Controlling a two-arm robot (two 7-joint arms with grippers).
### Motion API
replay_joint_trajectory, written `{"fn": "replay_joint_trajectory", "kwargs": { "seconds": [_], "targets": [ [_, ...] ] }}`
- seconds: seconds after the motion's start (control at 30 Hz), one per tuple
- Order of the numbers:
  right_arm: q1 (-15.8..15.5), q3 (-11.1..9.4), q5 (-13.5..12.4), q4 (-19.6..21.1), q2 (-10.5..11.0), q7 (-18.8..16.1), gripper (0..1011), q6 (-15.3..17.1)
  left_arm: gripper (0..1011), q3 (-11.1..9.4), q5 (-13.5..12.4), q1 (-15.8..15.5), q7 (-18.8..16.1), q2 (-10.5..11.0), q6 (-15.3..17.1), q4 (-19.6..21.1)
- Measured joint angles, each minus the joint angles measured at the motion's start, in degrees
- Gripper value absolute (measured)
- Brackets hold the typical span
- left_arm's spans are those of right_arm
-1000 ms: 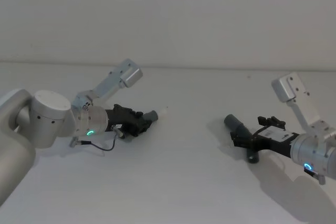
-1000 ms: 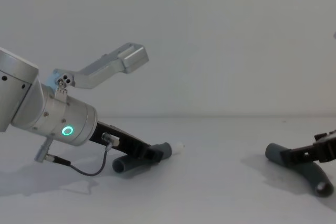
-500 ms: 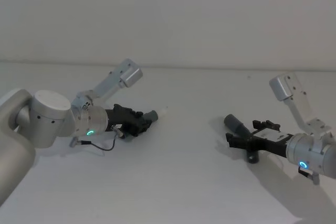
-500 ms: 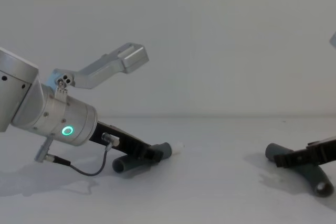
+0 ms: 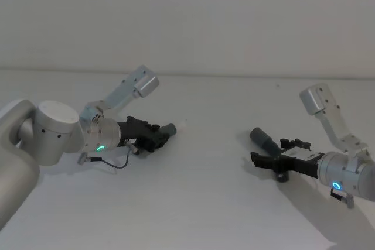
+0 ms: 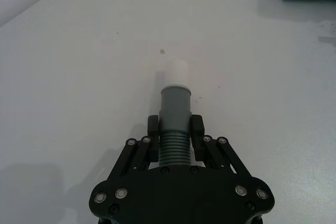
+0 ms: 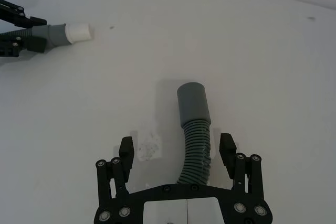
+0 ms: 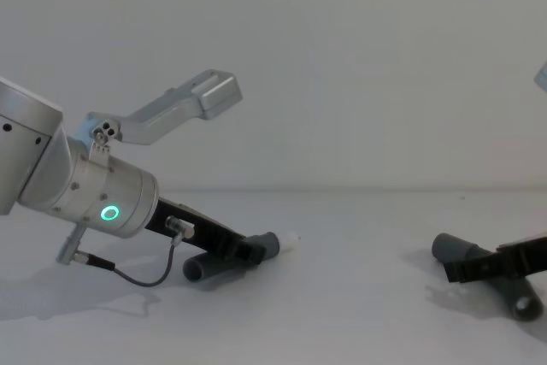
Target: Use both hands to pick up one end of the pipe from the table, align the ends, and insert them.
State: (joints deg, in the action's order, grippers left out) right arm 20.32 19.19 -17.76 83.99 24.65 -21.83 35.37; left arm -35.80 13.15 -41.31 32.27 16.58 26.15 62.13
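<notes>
- Grey ribbed hose, the left pipe piece (image 6: 174, 148), is pinched in my left end effector (image 6: 175, 127). The fingers (image 6: 153, 129) press on the ribs just behind its smooth cuff (image 6: 175, 106).
- Its white stub (image 6: 175, 71) sticks out past that cuff, pointing toward the middle of the surface (image 5: 205, 203).
- From the chest view I see this piece tilted, with the cuff end higher and its dark open end (image 8: 195, 270) low by the surface.
- My right end effector (image 7: 176, 144) is spread wide and sits low over the right side of the surface. It has one finger on each side of the right pipe piece (image 7: 197, 150), and neither finger touches it.
- That piece lies on the surface, and its plain cuff (image 7: 192, 103) reaches out beyond the fingertips.
- I see the two pieces well apart, one on each side of the surface.
</notes>
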Motion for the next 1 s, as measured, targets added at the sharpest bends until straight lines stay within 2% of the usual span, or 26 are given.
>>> {"fn": "replay_joint_trajectory", "kwargs": {
  "seconds": [0.77, 1.0],
  "targets": [
    [0.6, 0.6, -1.0, -1.0, 0.0, 0.5, 994, 0.9, 345, 0.0, 0.0, 0.0, 0.0, 0.0, 0.0, 0.0],
    [0.7, 0.6, -1.1, -1.1, 0.0, 0.5, 828, 1.0, 345, 0.0, 0.0, 0.0, 0.0, 0.0, 0.0, 0.0]
  ]
}}
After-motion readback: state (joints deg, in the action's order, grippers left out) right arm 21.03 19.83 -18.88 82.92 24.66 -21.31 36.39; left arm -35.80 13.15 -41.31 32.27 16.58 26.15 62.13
